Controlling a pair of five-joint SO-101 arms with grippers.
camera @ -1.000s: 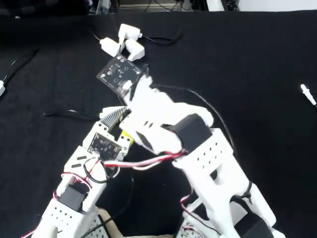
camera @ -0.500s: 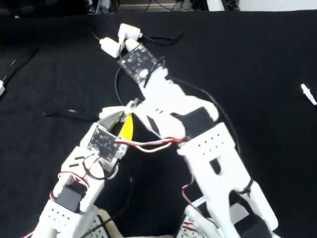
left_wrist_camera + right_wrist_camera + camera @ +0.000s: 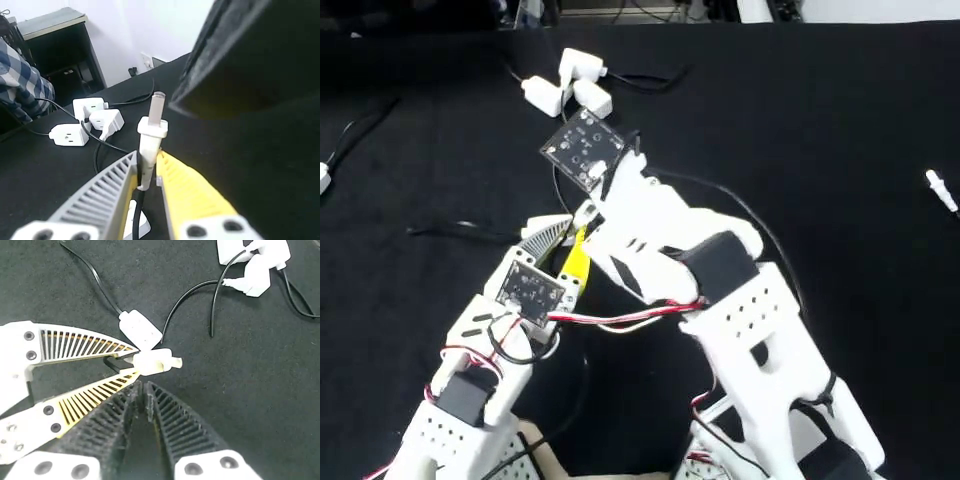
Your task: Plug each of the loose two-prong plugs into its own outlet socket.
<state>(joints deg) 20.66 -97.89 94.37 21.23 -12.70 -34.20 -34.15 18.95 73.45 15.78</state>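
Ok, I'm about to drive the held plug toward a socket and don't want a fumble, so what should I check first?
1. Plug gripped by the left gripper: ok, it is clamped between the grey and yellow fingers.
2. Prongs free: ok, they stick out past the fingertips.
3. Right gripper out of the way: not ok, it sits shut and empty, close beside the plug.
4. Plug lined up with the outlet sockets: not ok, they lie in a cluster farther off on the table.
5. Which socket is free: cannot tell.
6. Cable slack: cannot tell, it drops between the fingers out of sight.
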